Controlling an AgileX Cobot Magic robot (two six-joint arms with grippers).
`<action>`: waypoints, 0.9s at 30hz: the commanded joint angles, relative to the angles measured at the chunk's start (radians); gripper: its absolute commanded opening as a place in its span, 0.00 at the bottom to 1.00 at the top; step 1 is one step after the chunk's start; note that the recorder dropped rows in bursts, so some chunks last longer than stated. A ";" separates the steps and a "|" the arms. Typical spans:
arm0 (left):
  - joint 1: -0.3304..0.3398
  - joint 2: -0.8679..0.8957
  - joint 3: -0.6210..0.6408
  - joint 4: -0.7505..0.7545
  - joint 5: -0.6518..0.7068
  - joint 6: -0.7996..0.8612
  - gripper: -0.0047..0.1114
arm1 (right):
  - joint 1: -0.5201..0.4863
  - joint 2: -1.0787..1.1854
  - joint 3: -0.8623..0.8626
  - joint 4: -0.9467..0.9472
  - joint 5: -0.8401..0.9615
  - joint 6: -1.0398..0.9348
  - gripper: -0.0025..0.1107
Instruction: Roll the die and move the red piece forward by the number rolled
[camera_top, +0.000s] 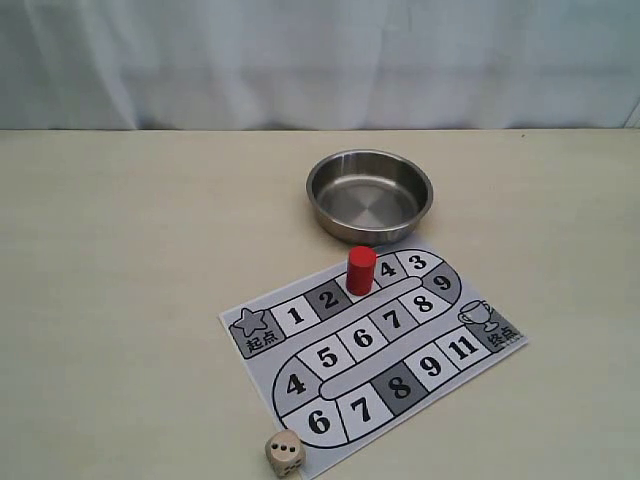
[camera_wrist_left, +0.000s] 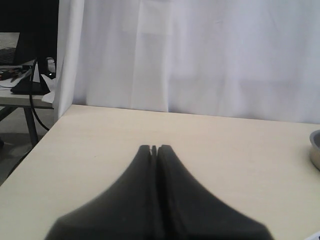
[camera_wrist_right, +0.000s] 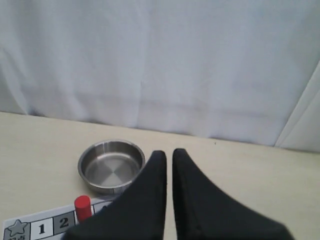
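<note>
The red piece (camera_top: 361, 270) stands upright on the numbered board (camera_top: 262, 375), on the square between 2 and 4; it also shows in the right wrist view (camera_wrist_right: 83, 207). The die (camera_top: 285, 453), a pale wooden cube, lies on the table just off the board's near corner, with three pips on the side facing the camera. Neither gripper appears in the exterior view. My left gripper (camera_wrist_left: 154, 148) is shut and empty above bare table. My right gripper (camera_wrist_right: 169, 153) hangs past the bowl, its fingers a thin slit apart and holding nothing.
A steel bowl (camera_top: 370, 195) sits empty behind the board, and is also seen in the right wrist view (camera_wrist_right: 111, 165); its edge shows in the left wrist view (camera_wrist_left: 315, 149). A white curtain (camera_top: 320, 60) closes off the far side of the beige table (camera_top: 120, 260).
</note>
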 joint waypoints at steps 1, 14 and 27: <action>-0.008 -0.001 -0.007 -0.002 -0.012 -0.002 0.04 | 0.027 -0.177 0.007 0.009 0.062 -0.009 0.06; -0.008 -0.001 -0.007 -0.002 -0.012 -0.002 0.04 | 0.033 -0.410 0.007 0.017 0.090 -0.016 0.06; -0.008 -0.001 -0.007 -0.002 -0.012 -0.002 0.04 | 0.031 -0.410 0.182 0.003 -0.185 -0.042 0.06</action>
